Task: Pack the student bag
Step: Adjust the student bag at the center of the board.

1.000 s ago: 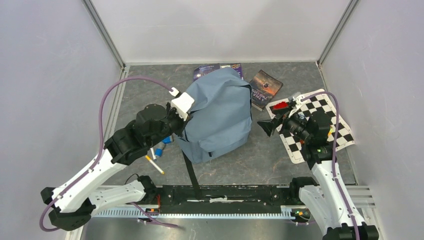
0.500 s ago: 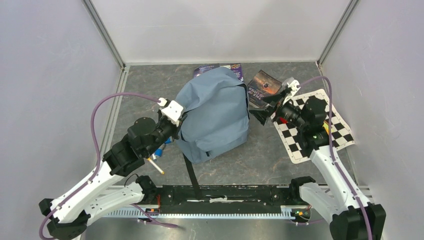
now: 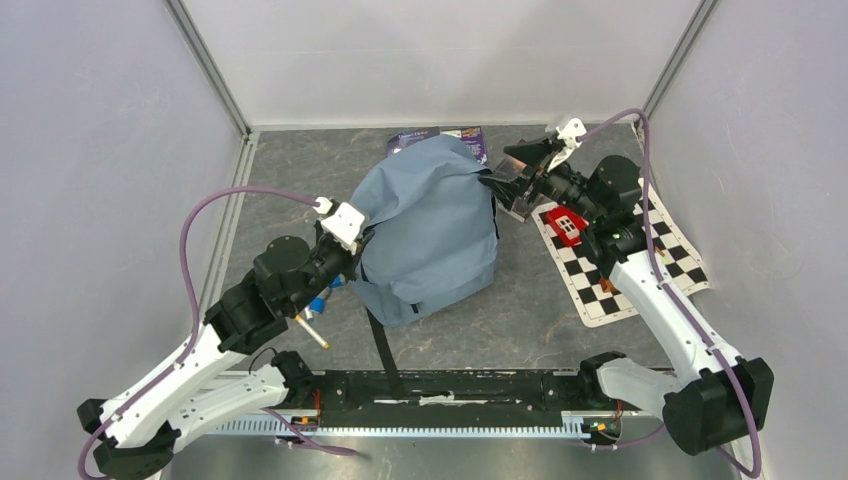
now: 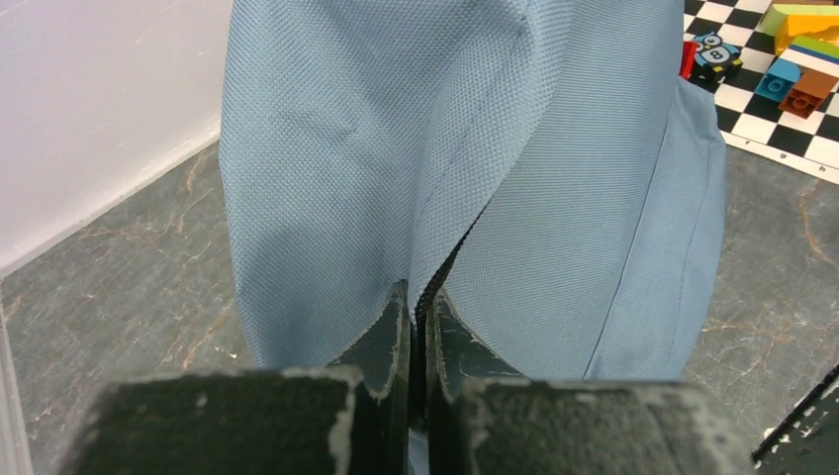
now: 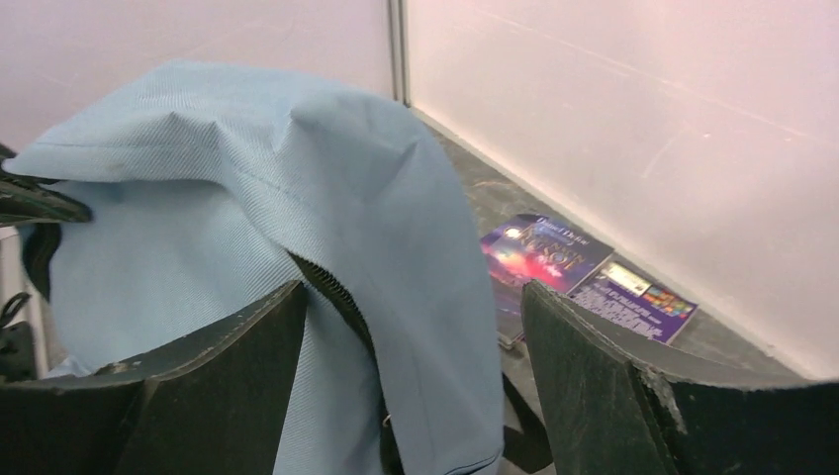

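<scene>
The student bag [image 3: 430,225], a big grey-blue fabric backpack, stands in the middle of the table with a black strap [image 3: 380,345] trailing toward me. My left gripper [image 3: 357,240] is at its left side. In the left wrist view that left gripper [image 4: 418,297] is shut on the bag's [image 4: 554,168] fabric along a black zipper edge. My right gripper [image 3: 505,168] is at the bag's upper right corner. The right wrist view shows the right gripper [image 5: 414,289] open, its jaws either side of the bag's [image 5: 247,168] zippered edge, not touching it.
A purple book [image 3: 437,137] lies behind the bag, also seen as the purple book [image 5: 554,255]. A dark book [image 3: 517,200] is partly hidden under my right gripper. A checkerboard mat [image 3: 640,265] with a red brick [image 3: 563,222] lies right. Pens [image 3: 310,330] lie left of the bag.
My right arm swung from over the checkerboard mat back and left to the bag's upper right corner, its jaws narrowing a little. My left gripper, holding the fabric, shifted slightly down and left.
</scene>
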Controlling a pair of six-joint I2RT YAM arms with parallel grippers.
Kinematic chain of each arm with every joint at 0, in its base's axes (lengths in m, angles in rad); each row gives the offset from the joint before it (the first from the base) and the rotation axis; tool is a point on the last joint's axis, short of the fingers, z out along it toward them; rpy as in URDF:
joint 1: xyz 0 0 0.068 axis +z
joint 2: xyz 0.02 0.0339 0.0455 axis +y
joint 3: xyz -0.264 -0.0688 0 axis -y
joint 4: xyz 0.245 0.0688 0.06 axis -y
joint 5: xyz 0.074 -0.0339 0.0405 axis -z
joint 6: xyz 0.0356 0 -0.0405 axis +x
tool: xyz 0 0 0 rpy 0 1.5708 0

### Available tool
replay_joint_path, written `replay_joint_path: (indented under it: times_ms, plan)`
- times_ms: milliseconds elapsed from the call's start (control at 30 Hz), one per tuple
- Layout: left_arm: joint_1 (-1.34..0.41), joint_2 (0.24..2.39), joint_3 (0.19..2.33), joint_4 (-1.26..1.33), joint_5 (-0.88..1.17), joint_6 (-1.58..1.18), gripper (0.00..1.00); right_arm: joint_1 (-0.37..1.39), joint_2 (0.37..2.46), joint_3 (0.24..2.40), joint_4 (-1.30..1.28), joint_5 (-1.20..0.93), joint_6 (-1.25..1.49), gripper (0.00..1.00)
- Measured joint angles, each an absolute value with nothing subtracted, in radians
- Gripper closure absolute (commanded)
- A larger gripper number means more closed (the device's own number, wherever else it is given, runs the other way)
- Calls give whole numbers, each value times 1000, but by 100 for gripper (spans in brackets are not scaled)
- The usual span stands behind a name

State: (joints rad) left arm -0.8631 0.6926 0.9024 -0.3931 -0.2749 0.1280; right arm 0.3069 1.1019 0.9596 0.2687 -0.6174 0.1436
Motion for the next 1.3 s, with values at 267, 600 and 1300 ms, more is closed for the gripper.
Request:
replay_joint_path:
  times_ms: [267,600,1300]
  plan:
    - [-859,709,928,-421,-252,94,97,312,1138,995,267,-624,73,42]
    - [-859,779,981,-445,-257,39,95,316,1144,997,238,-678,1,100]
    - [-819,947,1070,-329,-372,-35,0,322,715,748,120,-218,-20,100]
